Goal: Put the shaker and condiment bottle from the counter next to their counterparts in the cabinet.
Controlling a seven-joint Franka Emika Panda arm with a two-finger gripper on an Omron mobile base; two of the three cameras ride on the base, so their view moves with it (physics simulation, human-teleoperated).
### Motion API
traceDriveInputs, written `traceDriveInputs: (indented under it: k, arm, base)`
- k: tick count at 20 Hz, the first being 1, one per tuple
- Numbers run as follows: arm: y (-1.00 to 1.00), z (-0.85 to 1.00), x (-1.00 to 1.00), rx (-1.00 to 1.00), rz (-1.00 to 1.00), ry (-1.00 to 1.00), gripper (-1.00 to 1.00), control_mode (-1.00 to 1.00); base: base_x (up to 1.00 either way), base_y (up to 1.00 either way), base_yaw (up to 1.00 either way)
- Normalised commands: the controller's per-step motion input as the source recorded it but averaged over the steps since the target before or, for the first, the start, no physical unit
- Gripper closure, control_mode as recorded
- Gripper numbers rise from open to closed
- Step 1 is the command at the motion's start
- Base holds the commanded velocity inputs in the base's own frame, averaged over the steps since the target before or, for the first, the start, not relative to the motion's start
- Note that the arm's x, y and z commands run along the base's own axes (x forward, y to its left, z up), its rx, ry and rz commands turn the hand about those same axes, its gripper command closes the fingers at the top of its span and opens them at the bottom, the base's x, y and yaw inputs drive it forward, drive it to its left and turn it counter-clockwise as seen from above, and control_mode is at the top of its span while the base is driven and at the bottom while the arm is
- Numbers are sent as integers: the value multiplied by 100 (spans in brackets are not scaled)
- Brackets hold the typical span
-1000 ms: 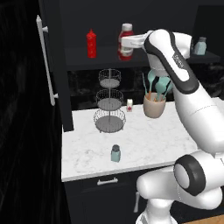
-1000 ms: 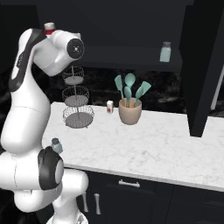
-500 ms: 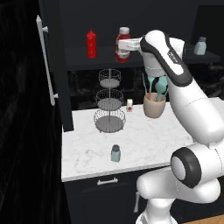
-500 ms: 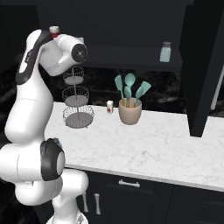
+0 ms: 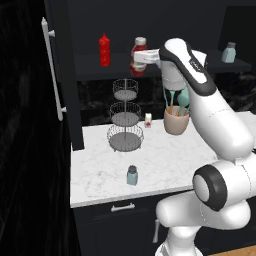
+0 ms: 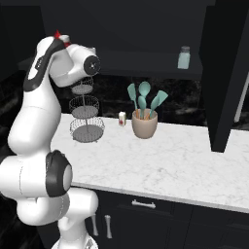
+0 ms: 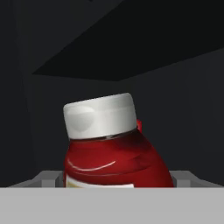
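Up at the black wall cabinet (image 5: 65, 75), the hand (image 5: 138, 59) is standing at the squat red ketchup-style bottle with its pale cap (image 5: 139, 56) in the air in front of the dark shelf; its jaws are sitting wide on either side of the bottle's body, holding it. Just left of it, a slim all-red squeeze bottle (image 5: 104, 50) is standing. Below, a small teal-grey shaker (image 5: 132, 175) is sitting on the white marble table (image 5: 165, 160).

Arm (image 6: 46, 112) rises at left, wrist at cabinet shelf height. On the marble surface (image 6: 185, 165): three-tier wire stand (image 6: 85, 116), utensil crock (image 6: 144, 124). Pale shaker (image 6: 184, 58) stands on the cabinet shelf (image 6: 146, 68).
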Motion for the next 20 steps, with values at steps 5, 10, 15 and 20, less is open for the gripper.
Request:
traceDriveInputs:
  k: [5,10,15,20]
  arm:
    - [6,-13,16,2,0,0,100,-100]
    - [15,-13,26,1,0,0,100,-100]
    - [11,-1,38,3,0,2,100,-100]
    - [14,-9,44,1,0,3,100,-100]
  base:
    - [0,0,0]
    - [0,0,0]
    - [0,0,0]
    - [0,0,0]
